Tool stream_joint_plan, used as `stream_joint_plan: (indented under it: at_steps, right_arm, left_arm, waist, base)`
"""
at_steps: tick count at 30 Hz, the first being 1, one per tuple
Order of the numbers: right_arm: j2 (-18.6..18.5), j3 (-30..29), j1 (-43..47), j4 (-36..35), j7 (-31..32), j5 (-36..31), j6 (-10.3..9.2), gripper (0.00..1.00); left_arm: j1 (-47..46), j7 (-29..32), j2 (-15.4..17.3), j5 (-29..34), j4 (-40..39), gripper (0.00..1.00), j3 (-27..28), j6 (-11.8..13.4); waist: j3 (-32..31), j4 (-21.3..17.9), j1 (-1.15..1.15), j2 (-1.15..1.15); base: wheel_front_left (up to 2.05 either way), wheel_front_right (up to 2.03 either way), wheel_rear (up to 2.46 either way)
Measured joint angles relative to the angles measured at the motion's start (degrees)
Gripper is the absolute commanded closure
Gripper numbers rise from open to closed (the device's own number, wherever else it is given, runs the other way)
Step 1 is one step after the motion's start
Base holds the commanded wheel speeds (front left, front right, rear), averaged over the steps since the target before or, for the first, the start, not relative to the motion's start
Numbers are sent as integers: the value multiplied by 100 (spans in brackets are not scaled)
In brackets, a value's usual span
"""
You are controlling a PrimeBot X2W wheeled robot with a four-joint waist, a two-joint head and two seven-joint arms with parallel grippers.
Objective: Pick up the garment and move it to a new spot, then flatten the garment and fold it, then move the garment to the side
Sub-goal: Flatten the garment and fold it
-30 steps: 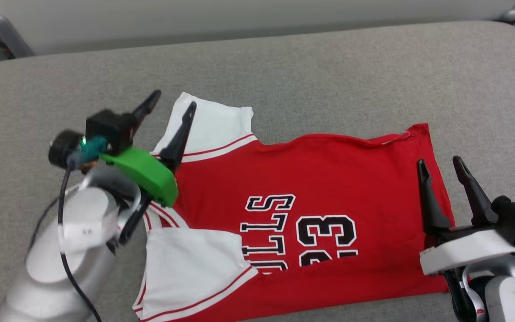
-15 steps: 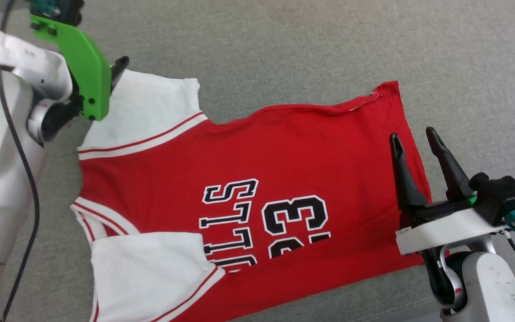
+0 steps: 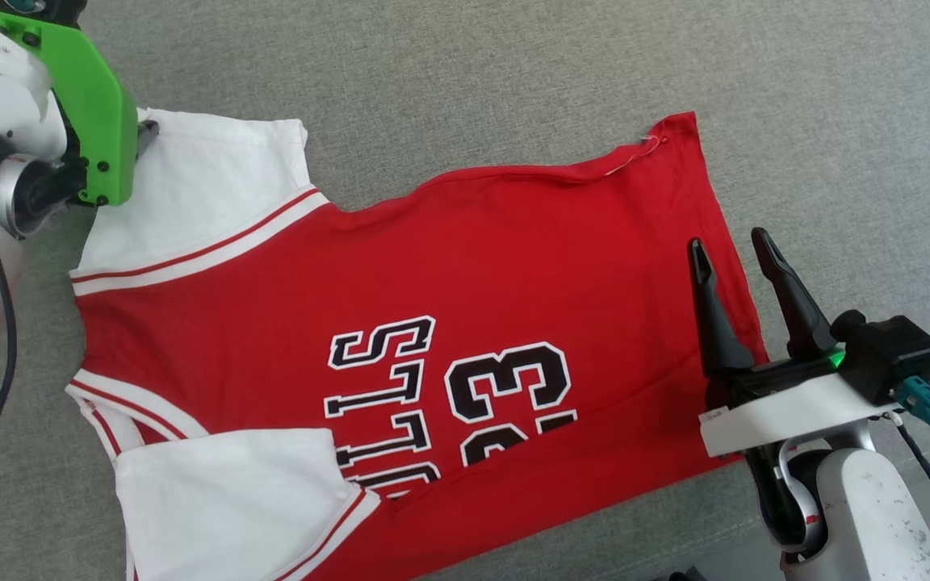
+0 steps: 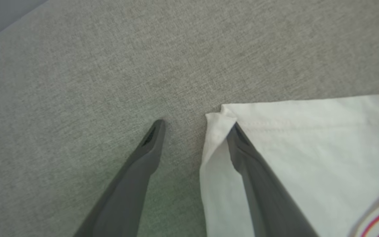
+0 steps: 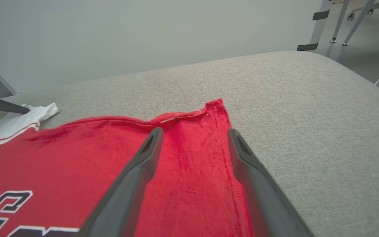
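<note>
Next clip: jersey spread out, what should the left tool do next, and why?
Probably shut the left tool on the white sleeve corner. It is open, one finger over the sleeve and the other over the grey cushion, the corner's edge between them. The right tool is open over the red hem of the garment.

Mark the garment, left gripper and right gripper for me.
garment [image 3: 449,258]: head view, middle of its red chest area.
left gripper [image 4: 196,125]: left wrist view, midway between its open fingertips.
right gripper [image 3: 726,239]: head view, midway between its open fingertips.
</note>
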Motion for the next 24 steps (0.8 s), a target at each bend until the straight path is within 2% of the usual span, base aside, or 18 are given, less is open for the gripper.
stream_joint_plan:
  at_steps: [4, 13, 18, 24]
  right_arm:
    - [1, -4, -64, 24, 0, -1, 0, 0]
    - [-60, -112, -105, 186, 210, -86, 0, 0]
    - [-274, -318, -102, 267, 644, -279, 0, 0]
    - [-658, -532, -104, 226, 1397, -334, 0, 0]
  left_arm:
    - [-41, 82, -11, -238, -52, 100, -96, -3]
    - [152, -904, -208, -405, 96, 100, 115, -2]
    - [361, -1099, -229, -637, -166, 100, 183, -2]
    - [792, -1024, -242, -1156, -836, 100, 414, 25]
  waist:
    - [19, 45, 0, 0]
    - [-256, 137, 0, 0]
    - [-546, 224, 0, 0]
    - [-851, 423, -1, 0]
  base:
    - [0, 0, 0]
    - [0, 0, 0]
    - [0, 0, 0]
    - [0, 0, 0]
